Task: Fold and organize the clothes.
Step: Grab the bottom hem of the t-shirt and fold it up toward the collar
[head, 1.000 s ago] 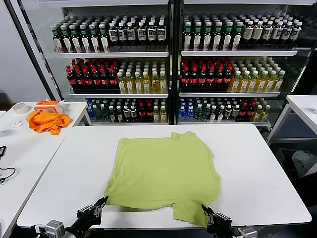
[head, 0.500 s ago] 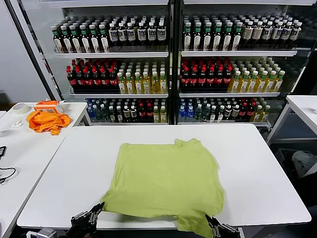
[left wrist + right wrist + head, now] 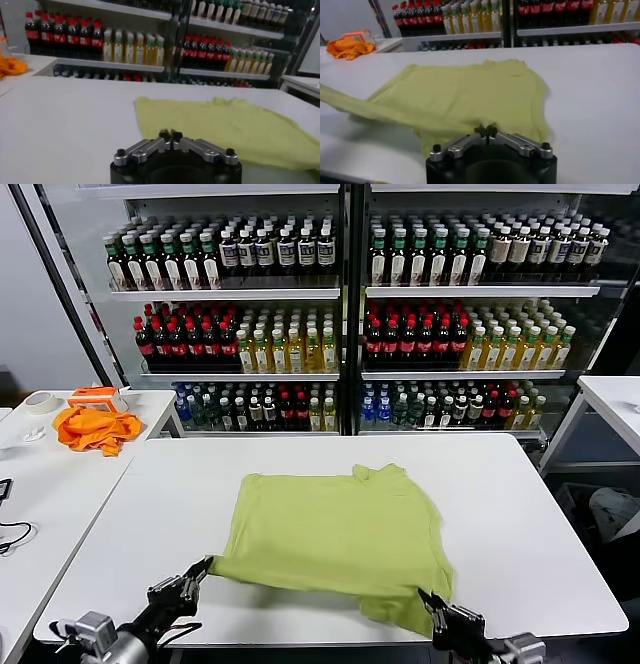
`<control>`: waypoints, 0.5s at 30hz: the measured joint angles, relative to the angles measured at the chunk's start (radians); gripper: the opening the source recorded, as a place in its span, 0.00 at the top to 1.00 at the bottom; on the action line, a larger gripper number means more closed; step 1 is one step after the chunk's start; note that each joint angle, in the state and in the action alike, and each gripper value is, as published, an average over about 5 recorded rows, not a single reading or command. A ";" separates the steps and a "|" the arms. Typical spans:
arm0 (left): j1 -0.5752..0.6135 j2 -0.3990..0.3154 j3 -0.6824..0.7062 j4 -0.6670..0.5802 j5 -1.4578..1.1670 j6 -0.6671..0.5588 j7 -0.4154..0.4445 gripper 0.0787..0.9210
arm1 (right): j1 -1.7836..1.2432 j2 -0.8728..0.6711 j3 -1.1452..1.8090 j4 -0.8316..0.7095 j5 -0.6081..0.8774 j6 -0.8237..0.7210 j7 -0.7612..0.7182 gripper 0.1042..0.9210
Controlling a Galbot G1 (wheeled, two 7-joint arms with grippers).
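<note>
Two grippers worked at the near edge of the white worktop, each with its fingers pressed together on the near side of the lime-green T-shirt. The left gripper pinched the shirt's near-left corner, the fabric rising well off the surface toward it; the right gripper pinched the near-right corner, which drooped toward the worktop's front edge. Both wrist views showed the fingertips closed with green cloth meeting them. Holding the two near corners at once probably served to keep that side taut, so the shirt could be dragged or spread flat before a fold. The garment lay mostly flat around the middle of the worktop, plain side up, its far edge well short of the back edge. An orange cloth sat on a separate side table to the left, apart from the work.
</note>
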 measured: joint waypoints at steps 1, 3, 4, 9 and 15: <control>-0.019 0.002 0.010 0.015 -0.002 -0.001 0.001 0.99 | 0.023 0.002 -0.009 -0.013 0.006 -0.005 0.001 1.00; -0.056 0.005 0.029 0.047 -0.005 -0.003 0.005 0.99 | 0.069 0.007 -0.028 -0.038 0.015 -0.013 0.002 1.00; -0.074 0.006 0.038 0.062 -0.006 -0.005 0.007 0.99 | 0.091 0.010 -0.037 -0.051 0.019 -0.017 0.003 1.00; -0.153 0.008 0.083 0.138 -0.007 -0.013 0.019 0.99 | 0.193 0.022 -0.085 -0.115 0.031 -0.034 0.014 1.00; -0.236 0.003 0.135 0.220 -0.005 -0.017 0.031 0.99 | 0.276 0.030 -0.122 -0.177 0.042 -0.045 0.021 1.00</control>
